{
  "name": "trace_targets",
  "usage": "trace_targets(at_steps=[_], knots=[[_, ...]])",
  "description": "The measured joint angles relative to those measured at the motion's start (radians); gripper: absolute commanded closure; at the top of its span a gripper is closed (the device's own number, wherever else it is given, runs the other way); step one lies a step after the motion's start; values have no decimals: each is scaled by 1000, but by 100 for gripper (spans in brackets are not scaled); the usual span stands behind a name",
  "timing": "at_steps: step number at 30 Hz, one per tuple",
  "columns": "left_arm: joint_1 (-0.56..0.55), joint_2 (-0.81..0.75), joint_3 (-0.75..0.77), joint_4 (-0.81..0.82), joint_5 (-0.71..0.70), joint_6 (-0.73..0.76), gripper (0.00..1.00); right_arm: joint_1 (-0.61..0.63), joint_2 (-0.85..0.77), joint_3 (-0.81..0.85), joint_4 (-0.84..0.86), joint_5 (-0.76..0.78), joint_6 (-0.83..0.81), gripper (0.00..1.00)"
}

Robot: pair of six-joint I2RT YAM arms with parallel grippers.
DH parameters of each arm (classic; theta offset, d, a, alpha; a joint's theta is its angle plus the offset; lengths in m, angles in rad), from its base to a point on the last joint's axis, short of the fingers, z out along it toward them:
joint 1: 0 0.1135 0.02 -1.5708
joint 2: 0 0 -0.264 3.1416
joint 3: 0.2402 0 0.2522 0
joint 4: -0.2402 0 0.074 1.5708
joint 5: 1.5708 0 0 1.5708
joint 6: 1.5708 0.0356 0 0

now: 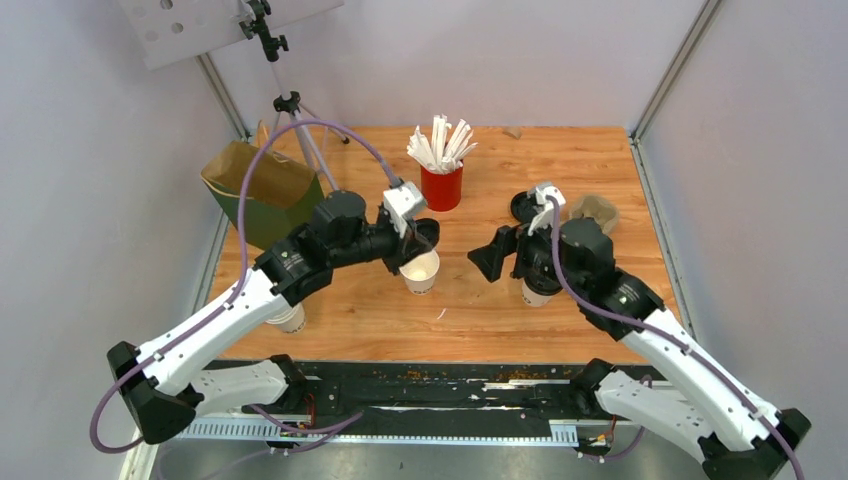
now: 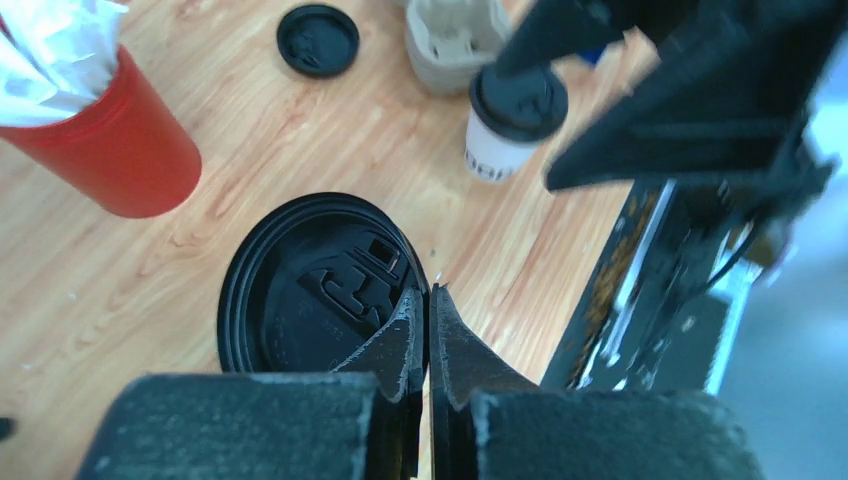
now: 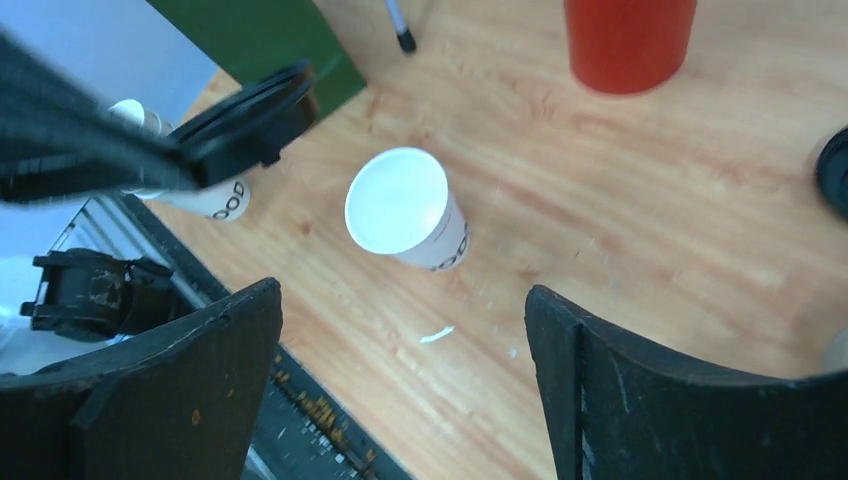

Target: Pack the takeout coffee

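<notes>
Now: left jaws closed tight on the rim of a black lid (image 2: 310, 290), which hangs tilted in the air, seated on nothing. Right jaws wide open and empty. Between and below them I see only an open white cup (image 3: 405, 210) standing on the tabletop (image 1: 560, 160).

The takeout coffee (image 2: 508, 122), a white cup with its black lid on, stands upright at the near right, tucked under the right arm. The green paper bag (image 1: 262, 190) stands far left, mouth up, well apart from it.

Judgement: the step in hand is capping the open cup. To do it well I'd level the lid, centre it over the cup mouth, lower it straight and press evenly. A pinch on one edge will tend to tip the lid. An unheld paper cup may slide or topple, so the right jaws could steady it.

Surroundings:
- The red cup of white sticks (image 1: 441, 185) is just beyond the open cup.
- A spare black lid (image 1: 520, 208) and a pulp carrier (image 1: 597, 212) are far right.
- A second white cup (image 1: 290, 318) is near left, half hidden by the left arm.

The two wrists are close together, so collision is my main worry.
</notes>
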Motion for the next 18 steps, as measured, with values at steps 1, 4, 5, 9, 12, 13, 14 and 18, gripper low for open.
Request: trace_targets(at_steps=[1,4,5,9,12,13,14,18], knots=[[29,0,0,31,16,-74,100,0,-30,-27,34,8,-23,7],[82,0,3,108,48,-259,100,0,-119,-103,163,10,-109,7],[89,0,8,133,67,-331,100,0,-146,-126,212,2,-144,7],[102,2,19,240,132,-575,100,0,-221,-190,381,-66,-286,6],[107,2,12,359,170,-770,100,6,-245,-218,497,-148,-395,4],[107,-1,5,402,177,-827,100,9,-247,-221,528,-172,-426,4],[107,-4,-4,435,180,-869,100,13,-247,-222,559,-191,-454,1],[108,-31,-79,593,183,-1069,100,25,-234,-222,654,-242,-537,0]])
